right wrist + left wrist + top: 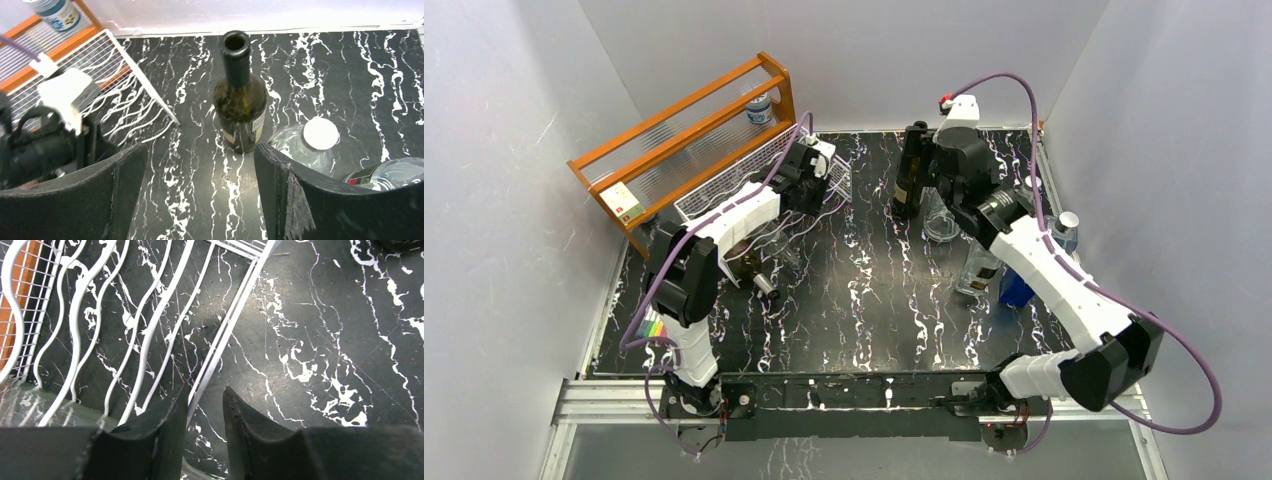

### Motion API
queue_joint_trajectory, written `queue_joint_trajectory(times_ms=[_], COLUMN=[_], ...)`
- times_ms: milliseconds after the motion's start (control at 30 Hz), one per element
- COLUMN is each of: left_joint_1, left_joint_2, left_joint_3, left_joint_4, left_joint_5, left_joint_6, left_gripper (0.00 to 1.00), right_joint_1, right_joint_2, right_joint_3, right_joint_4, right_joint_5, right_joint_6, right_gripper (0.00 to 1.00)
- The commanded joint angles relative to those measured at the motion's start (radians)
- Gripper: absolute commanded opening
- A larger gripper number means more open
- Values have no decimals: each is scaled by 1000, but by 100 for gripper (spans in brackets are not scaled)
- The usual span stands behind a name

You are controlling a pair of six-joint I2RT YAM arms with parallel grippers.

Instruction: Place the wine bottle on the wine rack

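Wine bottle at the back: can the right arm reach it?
Probably yes: the right gripper is open and the wine bottle stands upright just ahead, nothing between them; a clear bottle stands close.

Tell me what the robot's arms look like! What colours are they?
Both arms are white shells with chunky black joints. A purple cable loops along the left arm and the right arm. The rainbow-striped thing near the left one's base lies on the table, not on the arm. Fingers are black, wedge-shaped pads.

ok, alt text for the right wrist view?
An uncapped dark wine bottle stands upright on the black marbled table, ahead of the open right tool. White wire wine rack at left; clear white-capped bottle at right.
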Motion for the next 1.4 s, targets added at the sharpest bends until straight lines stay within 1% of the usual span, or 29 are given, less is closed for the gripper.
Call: queue_joint_trajectory(times_ms=[0,167,233,333,433,533,600,833,1000,1100,1200,1267,1367], left_joint_1=[-5,-5,-6,-5,-5,-6,-6,-5,-5,-5,-5,-5,-4], left_joint_2=[-66,-121,-146,-175,-193,-207,-218,-312,-412,-468,-519,-557,-595], left_joint_3=[-40,-68,-79,-89,-89,-80,-67,-66,-108,-134,-161,-183,-220], left_joint_4=[-35,-57,-56,-57,-56,-53,-50,-12,28,43,63,87,131], left_joint_5=[106,186,240,272,262,231,228,255,259,266,268,266,272], left_joint_6=[7,-2,-10,-32,-43,-53,-63,-107,-148,-172,-195,-213,-236], left_gripper=[26,20,19,21,32,49,56,65,72,74,76,77,79], right_joint_1=[-48,-105,-121,-134,-145,-146,-145,-151,-173,-174,-174,-174,-174], right_joint_2=[70,146,169,198,237,275,300,396,447,456,447,431,406], right_joint_3=[106,154,166,182,202,214,223,313,349,341,330,322,318], right_joint_4=[10,11,19,35,54,85,106,93,71,77,82,87,77], right_joint_5=[5,-57,-76,-98,-116,-118,-122,-64,-96,-111,-125,-150,-198], right_joint_6=[-16,-29,-39,-58,-87,-140,-180,-268,-270,-269,-269,-270,-264], right_gripper=[87,86,85,85,82,77,74,68,63,54,41,29,18])
